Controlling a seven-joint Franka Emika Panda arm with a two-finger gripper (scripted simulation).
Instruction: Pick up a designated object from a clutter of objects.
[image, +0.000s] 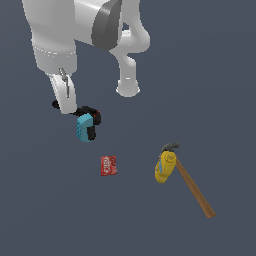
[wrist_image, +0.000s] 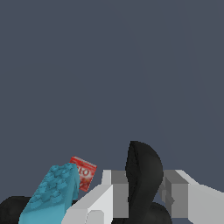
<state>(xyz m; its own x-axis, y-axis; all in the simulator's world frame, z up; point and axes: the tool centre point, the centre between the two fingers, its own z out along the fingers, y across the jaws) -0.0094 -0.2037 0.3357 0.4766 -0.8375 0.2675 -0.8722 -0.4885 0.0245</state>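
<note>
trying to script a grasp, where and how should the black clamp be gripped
Grip the black clamp across its thick rounded body, coming down from above. In the wrist view that black hump already stands between the gripper fingers, while the cyan brick crowds one side, so a sideways approach would likely bump it.

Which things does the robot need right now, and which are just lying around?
Needed: black spring clamp, gripper with fingers either side of it.

Lying around: cyan studded brick, small red box, yellow bottle, wooden-handled hammer.
</note>
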